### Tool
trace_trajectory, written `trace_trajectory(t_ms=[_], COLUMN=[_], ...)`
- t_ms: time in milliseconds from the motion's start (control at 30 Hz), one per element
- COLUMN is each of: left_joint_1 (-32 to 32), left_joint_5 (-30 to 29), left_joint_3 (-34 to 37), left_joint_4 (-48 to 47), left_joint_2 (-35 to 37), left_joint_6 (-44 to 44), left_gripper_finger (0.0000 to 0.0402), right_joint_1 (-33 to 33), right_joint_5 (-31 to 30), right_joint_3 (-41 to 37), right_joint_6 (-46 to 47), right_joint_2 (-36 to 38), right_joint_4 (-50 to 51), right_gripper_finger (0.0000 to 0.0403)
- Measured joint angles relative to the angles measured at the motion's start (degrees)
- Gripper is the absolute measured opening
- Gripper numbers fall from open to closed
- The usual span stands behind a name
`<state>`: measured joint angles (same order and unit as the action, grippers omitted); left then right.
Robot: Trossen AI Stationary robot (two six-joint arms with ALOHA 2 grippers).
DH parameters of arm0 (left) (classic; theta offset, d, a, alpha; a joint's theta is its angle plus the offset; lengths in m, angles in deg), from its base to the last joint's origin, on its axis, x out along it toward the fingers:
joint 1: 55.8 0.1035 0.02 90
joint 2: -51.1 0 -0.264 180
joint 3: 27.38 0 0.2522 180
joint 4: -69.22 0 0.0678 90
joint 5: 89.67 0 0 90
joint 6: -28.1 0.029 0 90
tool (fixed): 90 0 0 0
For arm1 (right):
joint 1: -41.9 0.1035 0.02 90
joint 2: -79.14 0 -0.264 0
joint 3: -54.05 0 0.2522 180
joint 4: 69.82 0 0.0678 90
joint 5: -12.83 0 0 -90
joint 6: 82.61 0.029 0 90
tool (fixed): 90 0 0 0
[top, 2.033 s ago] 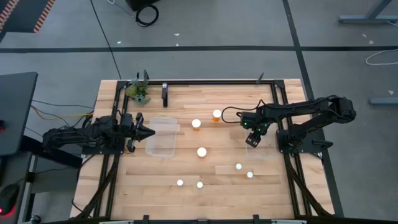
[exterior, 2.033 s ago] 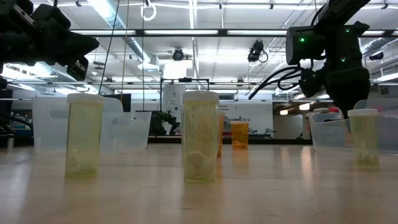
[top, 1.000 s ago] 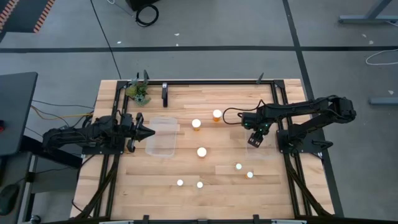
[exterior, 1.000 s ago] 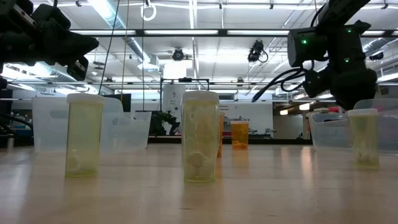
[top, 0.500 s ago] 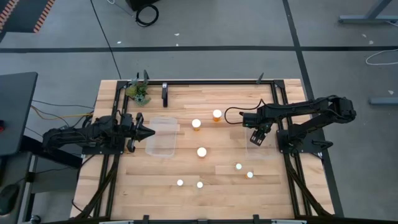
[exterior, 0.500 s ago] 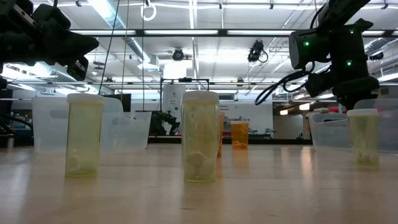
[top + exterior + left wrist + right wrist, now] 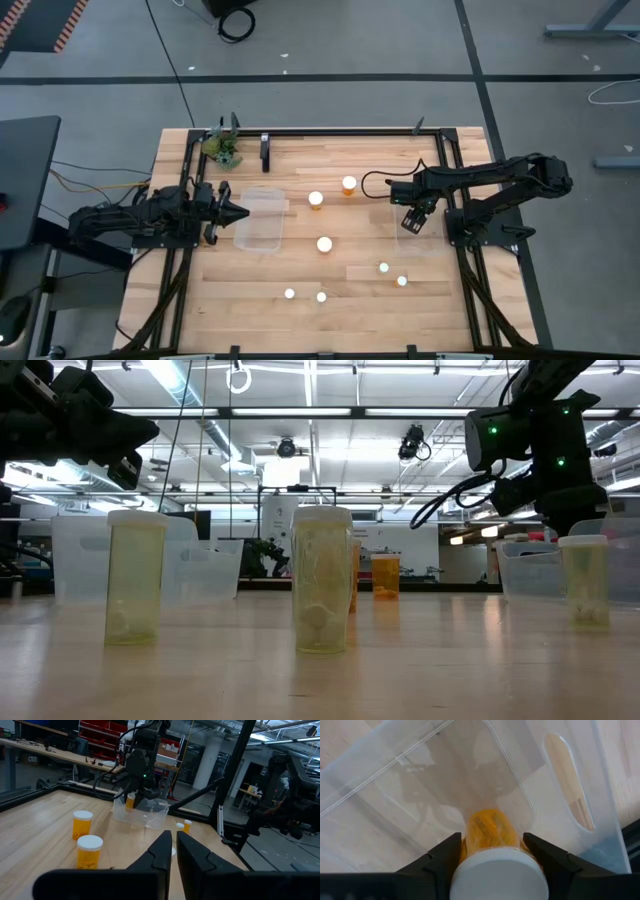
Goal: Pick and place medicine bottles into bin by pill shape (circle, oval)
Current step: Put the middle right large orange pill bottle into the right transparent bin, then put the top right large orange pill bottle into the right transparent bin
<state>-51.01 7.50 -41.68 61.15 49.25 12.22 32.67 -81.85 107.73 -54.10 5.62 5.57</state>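
Movement over the last two seconds is slight in the high view: the right pincer (image 7: 412,212) is drifting from the near edge of the clear plastic bin on the right (image 7: 411,228) to sit above its inside, so a drop looks close. The left pincer (image 7: 238,212) is waiting at the clear plastic bin on the left (image 7: 262,220). Seven white-capped bottles are standing well apart on the wooden table (image 7: 350,300), leaving open lanes.

In the right wrist view, the right pincer is clamping an amber-orange, white-capped medicine bottle (image 7: 489,837) above the bin floor, walls close around.

In the left wrist view, the left pincer's fingers are nearly touching, holding nothing.
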Motion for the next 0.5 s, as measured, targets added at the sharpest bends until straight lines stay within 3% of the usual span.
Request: trace_trajectory(t_ms=[267,500], left_joint_1=[0.0,0.0], left_joint_5=[0.0,0.0], left_joint_3=[0.0,0.0], left_joint_4=[0.0,0.0], left_joint_2=[0.0,0.0], left_joint_6=[0.0,0.0], left_gripper_finger=[0.0025,0.0034], right_joint_1=[0.0,0.0], right_joint_5=[0.0,0.0], right_joint_3=[0.0,0.9], right_joint_6=[0.2,0.6], right_joint_2=[0.0,0.0], right_joint_4=[0.0,0.4], right_gripper_finger=[0.0258,0.0264])
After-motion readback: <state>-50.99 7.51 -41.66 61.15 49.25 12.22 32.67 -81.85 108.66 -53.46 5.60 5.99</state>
